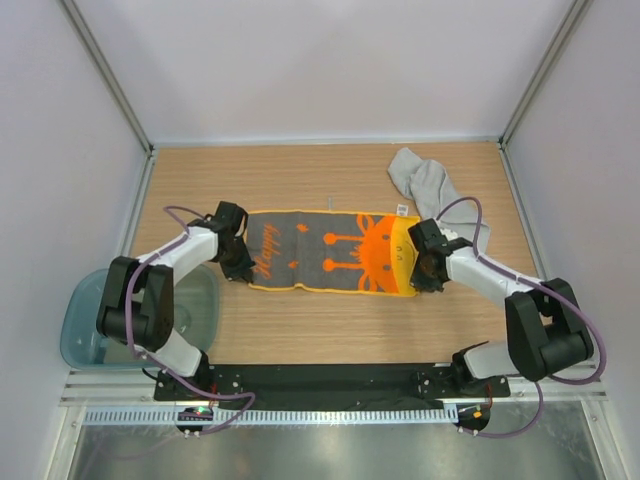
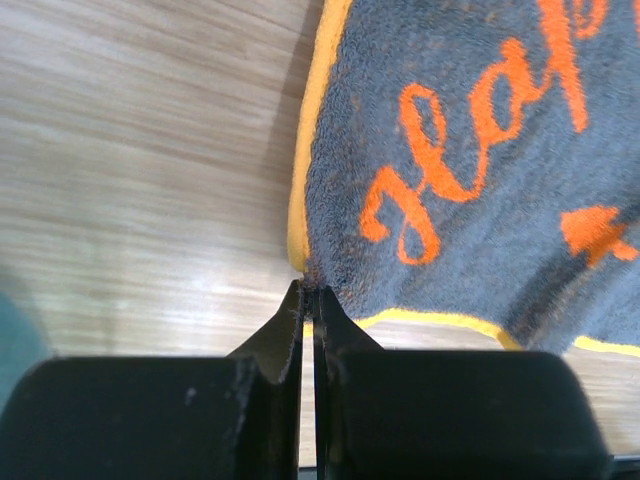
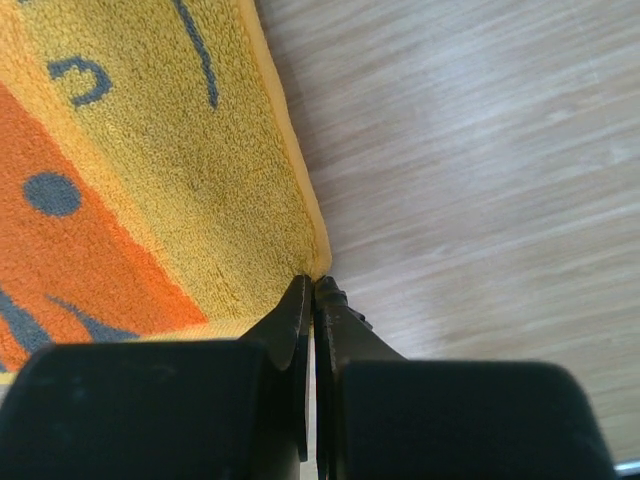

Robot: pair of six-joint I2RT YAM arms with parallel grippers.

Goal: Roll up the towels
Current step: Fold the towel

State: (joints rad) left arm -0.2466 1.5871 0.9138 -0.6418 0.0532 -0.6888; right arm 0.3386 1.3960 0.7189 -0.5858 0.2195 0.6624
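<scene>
At the near left edge a teal tub (image 1: 80, 335) sits beside the left arm's base. Just beyond, the printed towel (image 1: 320, 255) lies flat and spread lengthways across the table (image 1: 330, 325), its dark lettered end to the left and its yellow end to the right. The left gripper (image 2: 312, 295) has its jaws pressed together on the near left corner, the yellow hem running right into the tips. The right gripper (image 3: 315, 285) is likewise closed, its tips meeting at the near right corner; the cloth looks nipped there, though only by the very edge. Farthest off, near the back right, the grey towel (image 1: 425, 180) lies crumpled and untouched.

This looks like the smoothing and squaring step, with no roll begun on either towel. Next, I judge, the near long edge has to be lifted and turned over towards the back; with so slight a hold on each corner, a gentle, even pull would suit best
</scene>
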